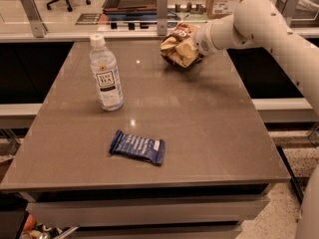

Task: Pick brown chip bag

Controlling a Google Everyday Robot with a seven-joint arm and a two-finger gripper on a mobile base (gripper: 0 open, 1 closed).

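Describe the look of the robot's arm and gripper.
The arm is smooth off-white, built of thick rounded tubes with a bulbous joint; no cables show. The gripper, at the brown chip bag, is mostly hidden behind it.
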